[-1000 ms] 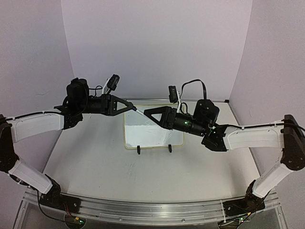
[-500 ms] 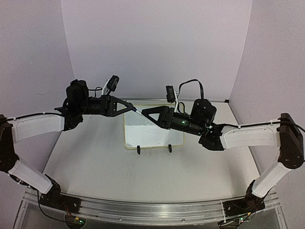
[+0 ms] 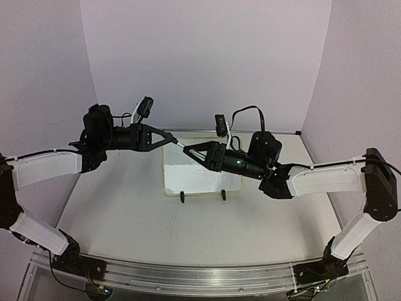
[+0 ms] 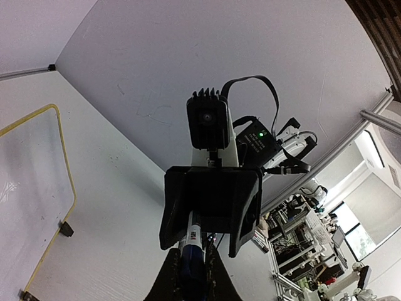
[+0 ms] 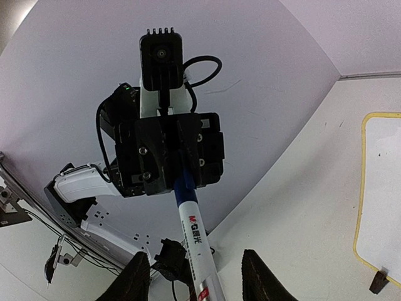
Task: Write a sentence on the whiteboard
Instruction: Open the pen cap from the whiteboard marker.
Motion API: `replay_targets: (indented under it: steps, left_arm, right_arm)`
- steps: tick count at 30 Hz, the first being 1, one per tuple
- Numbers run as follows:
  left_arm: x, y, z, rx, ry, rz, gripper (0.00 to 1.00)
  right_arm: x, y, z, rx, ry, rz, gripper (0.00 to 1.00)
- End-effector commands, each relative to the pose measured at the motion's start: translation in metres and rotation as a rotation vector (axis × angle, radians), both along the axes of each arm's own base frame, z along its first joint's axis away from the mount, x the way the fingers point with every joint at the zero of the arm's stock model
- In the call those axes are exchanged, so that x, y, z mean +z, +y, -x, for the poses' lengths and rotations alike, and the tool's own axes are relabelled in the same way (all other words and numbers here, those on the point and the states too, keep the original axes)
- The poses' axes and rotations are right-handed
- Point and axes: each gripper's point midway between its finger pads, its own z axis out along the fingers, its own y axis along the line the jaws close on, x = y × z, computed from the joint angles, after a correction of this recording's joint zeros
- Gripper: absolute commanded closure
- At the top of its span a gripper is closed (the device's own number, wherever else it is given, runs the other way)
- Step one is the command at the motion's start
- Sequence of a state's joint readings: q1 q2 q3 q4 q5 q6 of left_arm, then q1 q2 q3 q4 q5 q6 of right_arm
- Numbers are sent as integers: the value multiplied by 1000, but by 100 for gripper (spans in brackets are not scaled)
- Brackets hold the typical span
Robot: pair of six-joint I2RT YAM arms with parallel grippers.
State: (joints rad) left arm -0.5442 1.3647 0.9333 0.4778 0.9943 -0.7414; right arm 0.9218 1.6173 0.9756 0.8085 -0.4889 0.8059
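The whiteboard stands on the table on two black clip feet, its pale-yellow rim also visible in the left wrist view and the right wrist view. No sentence is visible on its face. Above its top left corner, my left gripper is shut on the blue cap end of a white marker. In the left wrist view that gripper clamps the blue cap. My right gripper faces it, open. Its fingers stand wide on either side of the marker barrel without touching it.
Purple walls close in the table at the back and both sides. The left arm's white link and the right arm's white link hang over the table on either side of the board. An aluminium rail runs along the near edge.
The right arm has moved left toward the left gripper, bringing its open fingers around the marker's barrel. The left gripper has shifted slightly, still holding the marker.
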Motion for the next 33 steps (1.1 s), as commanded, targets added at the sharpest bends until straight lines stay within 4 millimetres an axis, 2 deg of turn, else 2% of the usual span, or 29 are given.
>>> replay_targets:
  steps: [1,12,22,33]
  left_arm:
    - [10,3,2,3,-36,35,100]
    - [0,-1,-3,-5,1,28,100]
    - [-8,-3,-6,-5,25,18,100]
    - [-8,-3,-5,-7,25,22,100]
  right_arm:
    - [29,3,4,19,-54,-70,53]
    - [37,0,4,4,-78,-80,61]
    - [50,-6,2,-34,-123,-96,75]
    - [60,-14,2,-63,-147,-142,89]
